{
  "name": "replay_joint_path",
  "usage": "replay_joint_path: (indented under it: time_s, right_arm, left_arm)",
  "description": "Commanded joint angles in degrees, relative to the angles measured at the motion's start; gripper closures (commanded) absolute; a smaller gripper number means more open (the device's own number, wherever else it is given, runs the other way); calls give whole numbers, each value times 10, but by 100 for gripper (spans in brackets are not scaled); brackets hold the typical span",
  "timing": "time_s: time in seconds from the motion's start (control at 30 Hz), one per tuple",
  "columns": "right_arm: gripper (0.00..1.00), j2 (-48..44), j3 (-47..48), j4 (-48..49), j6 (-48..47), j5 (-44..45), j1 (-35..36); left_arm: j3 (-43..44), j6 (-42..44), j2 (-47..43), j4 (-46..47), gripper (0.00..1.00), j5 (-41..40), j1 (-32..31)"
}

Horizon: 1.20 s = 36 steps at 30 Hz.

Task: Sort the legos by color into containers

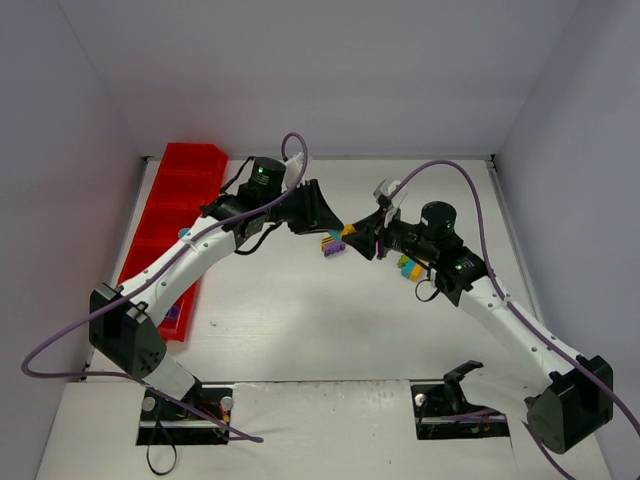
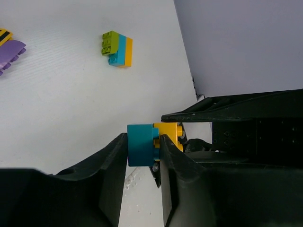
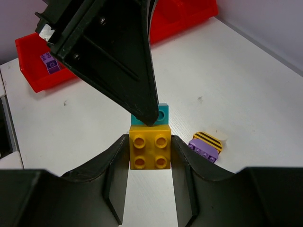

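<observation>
Teal brick (image 2: 140, 144) joined to yellow brick (image 3: 150, 147) over mid-tabletop; left gripper (image 2: 142, 147) clamps teal, right gripper (image 3: 150, 143) clamps yellow. Early stage, I'd say: one purple brick (image 3: 49, 63) in red tray (image 1: 185, 165) along left edge; green-teal-orange stack (image 2: 117, 48) and purple-striped piece (image 3: 206, 146) unsorted.

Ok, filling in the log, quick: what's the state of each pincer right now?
Left pincer: shut on the teal brick.
Right pincer: shut on the yellow brick.

Top looks down — opposed wrist views share yellow brick (image 3: 150, 146).
</observation>
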Motion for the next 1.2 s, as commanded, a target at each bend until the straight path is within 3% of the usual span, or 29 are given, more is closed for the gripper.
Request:
replay_joint_path:
  time_s: [0.0, 0.3, 0.57, 0.77, 0.9, 1.0, 1.17]
  right_arm:
    - [100, -18, 24, 52, 6, -20, 4]
    - [100, -21, 18, 57, 6, -21, 4]
    - [100, -26, 18, 70, 20, -20, 4]
    - [100, -26, 20, 45, 9, -8, 4]
    - [100, -29, 17, 33, 7, 4, 5]
    - [100, -32, 13, 29, 7, 8, 4]
    - [100, -33, 10, 27, 7, 12, 4]
  left_arm:
    - [2, 5, -18, 33, 75, -16, -1]
    - [-17, 40, -24, 4, 85, -56, 2]
    - [-22, 105, -26, -66, 88, -154, 22]
    - [-13, 161, -50, -137, 88, -258, 145]
    - [5, 214, -45, -167, 88, -371, 224]
    - [17, 240, -19, -169, 88, -389, 307]
    - [41, 268, 54, -157, 88, -422, 368]
